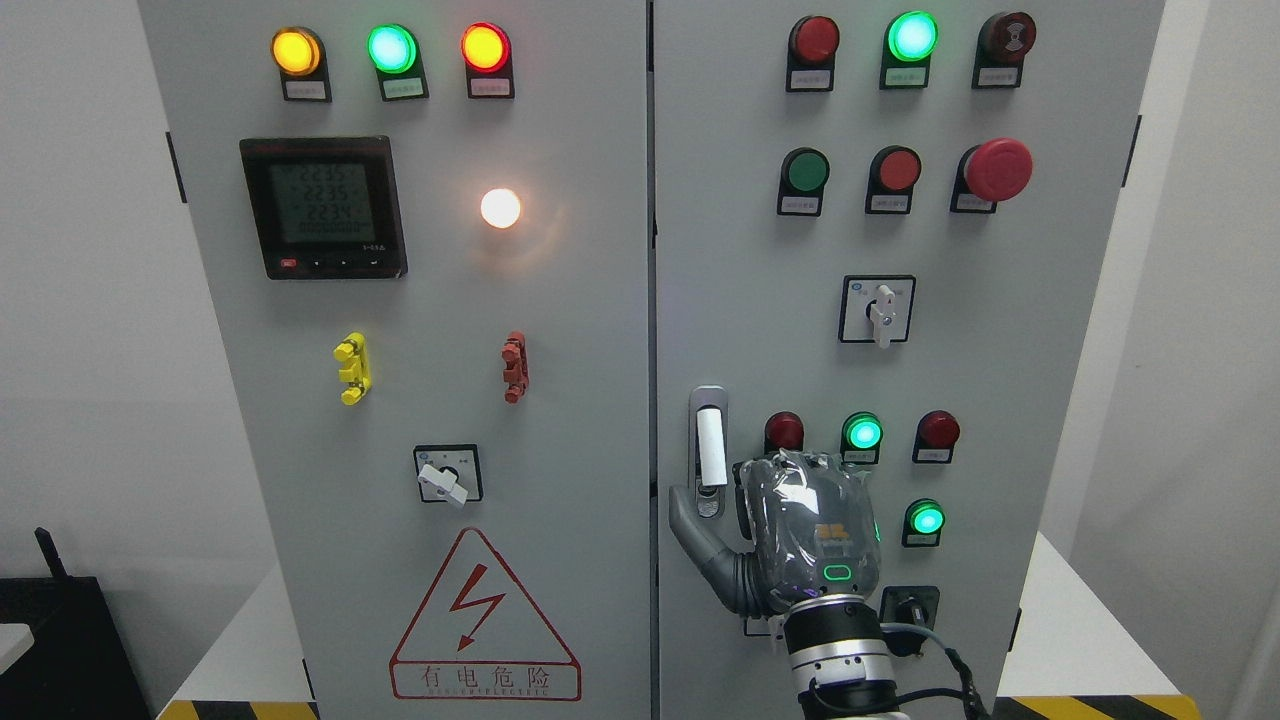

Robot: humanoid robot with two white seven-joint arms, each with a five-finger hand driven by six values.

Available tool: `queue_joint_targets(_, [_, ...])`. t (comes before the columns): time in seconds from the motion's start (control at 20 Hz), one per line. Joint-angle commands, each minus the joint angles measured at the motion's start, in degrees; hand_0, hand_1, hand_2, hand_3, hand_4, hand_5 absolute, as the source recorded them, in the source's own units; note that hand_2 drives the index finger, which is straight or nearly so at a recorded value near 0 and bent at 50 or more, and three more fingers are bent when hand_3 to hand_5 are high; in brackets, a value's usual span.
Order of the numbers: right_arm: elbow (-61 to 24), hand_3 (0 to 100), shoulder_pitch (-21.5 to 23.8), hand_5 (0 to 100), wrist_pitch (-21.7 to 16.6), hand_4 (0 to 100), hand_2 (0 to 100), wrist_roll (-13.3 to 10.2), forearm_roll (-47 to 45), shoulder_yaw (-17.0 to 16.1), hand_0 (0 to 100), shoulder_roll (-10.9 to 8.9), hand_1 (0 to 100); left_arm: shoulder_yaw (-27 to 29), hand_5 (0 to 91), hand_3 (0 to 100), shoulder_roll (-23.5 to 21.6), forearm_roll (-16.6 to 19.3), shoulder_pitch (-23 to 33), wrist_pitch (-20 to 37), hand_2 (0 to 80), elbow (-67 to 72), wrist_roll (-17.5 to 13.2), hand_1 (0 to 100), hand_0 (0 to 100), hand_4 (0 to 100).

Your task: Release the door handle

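The right hand [800, 535] stood beside the door handle [708, 450] near the right cabinet door's [760, 300] left edge, thumb tip touching the handle base, other fingers hidden, grasp indeterminable; release appeared largely complete, withdrawal remaining.

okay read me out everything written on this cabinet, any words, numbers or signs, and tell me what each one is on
"有电危险": under the lightning bolt on the red triangular warning sign, left grey cabinet door.
"2235", "2235", "2234" roughly, partly blurred: screen of the black digital meter.
White label plates under the lamps and buttons: too small to read.
Orange mark on the back of the robot's right hand: blurred.
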State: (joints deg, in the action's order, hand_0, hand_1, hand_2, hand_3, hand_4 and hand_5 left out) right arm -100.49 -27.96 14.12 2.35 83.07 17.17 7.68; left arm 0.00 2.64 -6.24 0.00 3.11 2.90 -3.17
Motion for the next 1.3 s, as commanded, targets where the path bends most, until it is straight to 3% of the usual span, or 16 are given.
queue_joint_targets(0.0, [0.82,100,-0.25,98,0.03,89,98,0.02,-0.02,-0.21,32,0.05,5,0.97,0.0,0,0.00,0.00,-1.41,-0.03,0.0,0.00,0.01,39,12,0])
queue_joint_targets(1.25, [0.38,100,0.19,99,0.03,89,98,-0.16,-0.19,-0.56,42,0.49,9,0.97,0.0,0,0.00,0.00,-1.50,-0.03,0.0,0.00,0.01,39,12,0])
